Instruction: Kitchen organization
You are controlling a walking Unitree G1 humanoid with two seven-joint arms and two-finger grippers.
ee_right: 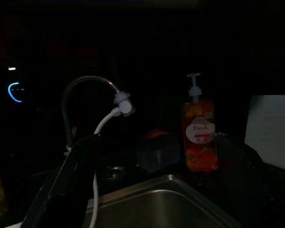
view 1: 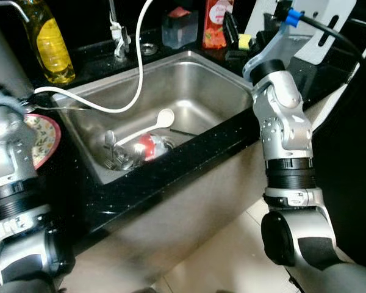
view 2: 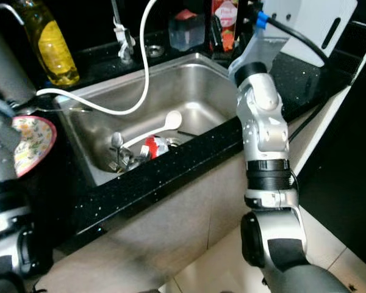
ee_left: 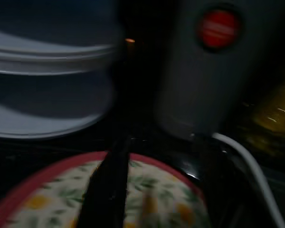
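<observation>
**Two arms out, one plate at the sink's edge**

Our floral plate with the red rim (view 1: pixel 41 139) lies on the black speckled desk (view 1: pixel 171 174), just beside the left wall of the stainless steel sink (view 1: pixel 229 91). The left tool (ee_left: pixel 109 185) hangs right over it; in the left wrist view one dark finger crosses the plate's pattern, and we cannot tell whether the fingers are spread or closed, or whether they touch it. We judge the step in hand to be taking hold of this plate. To do it well we should pinch the rim, and lift clear of the white hose (view 1: pixel 137 73) that loops from the tap over the basin to the grey canister.

Down in the sink lie a white spoon (view 1: pixel 154 125), a red-and-white piece (view 1: pixel 147 146) and some metal cutlery (view 1: pixel 113 155).

Our right tool (ee_right: pixel 66 185) is raised near the sink's far right corner, facing the peach soap bottle (ee_right: pixel 198 137); its grip we cannot tell either.
</observation>
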